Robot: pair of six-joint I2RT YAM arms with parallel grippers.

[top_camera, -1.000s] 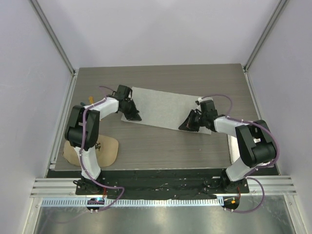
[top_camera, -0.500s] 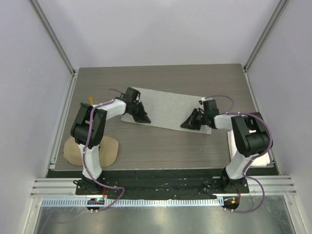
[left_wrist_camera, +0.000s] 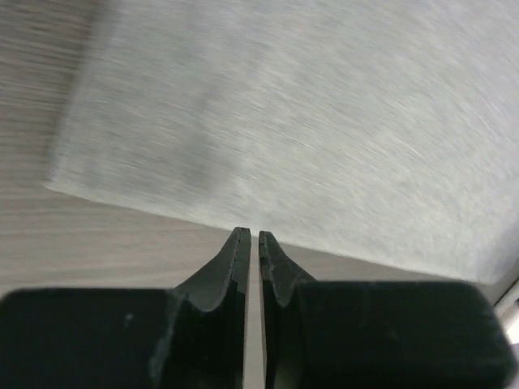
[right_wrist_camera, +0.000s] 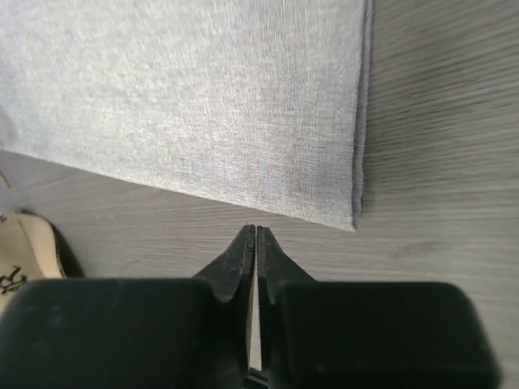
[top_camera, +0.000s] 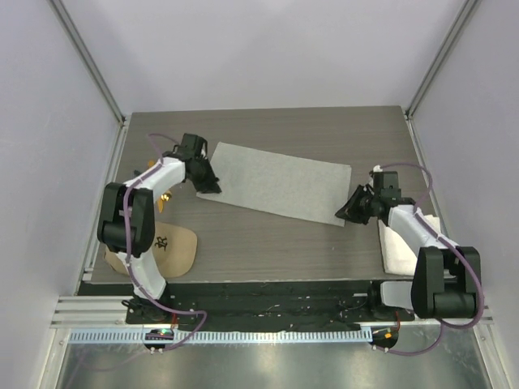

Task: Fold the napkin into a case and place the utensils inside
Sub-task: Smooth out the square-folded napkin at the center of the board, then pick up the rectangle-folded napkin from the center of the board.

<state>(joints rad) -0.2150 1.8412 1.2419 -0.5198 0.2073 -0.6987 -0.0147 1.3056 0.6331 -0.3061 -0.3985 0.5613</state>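
**Napkin lies lengthwise between two empty grippers**

On the table (top_camera: 276, 243), the napkin (top_camera: 280, 180) lies flat, its long axis running far-left to near-right. The left gripper (top_camera: 212, 187) is at its near-left corner and the right gripper (top_camera: 344, 217) is just off its near-right corner. Both jaws are nearly together and hold nothing.

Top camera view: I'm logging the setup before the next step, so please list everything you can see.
napkin: one, light grey, lying flat as a long rectangle at the middle of the table
cap: one, tan with a dark emblem, near left corner, partly under the left arm
towel: one, white, near right edge, partly under the right arm
gold piece: one, shiny, beside the left arm above the cap; too small to tell which utensil
table: one, dark grey wood grain
left gripper: black, at the napkin's left corner, fingers nearly together, holding nothing
right gripper: black, at the napkin's right near corner, shut, holding nothing
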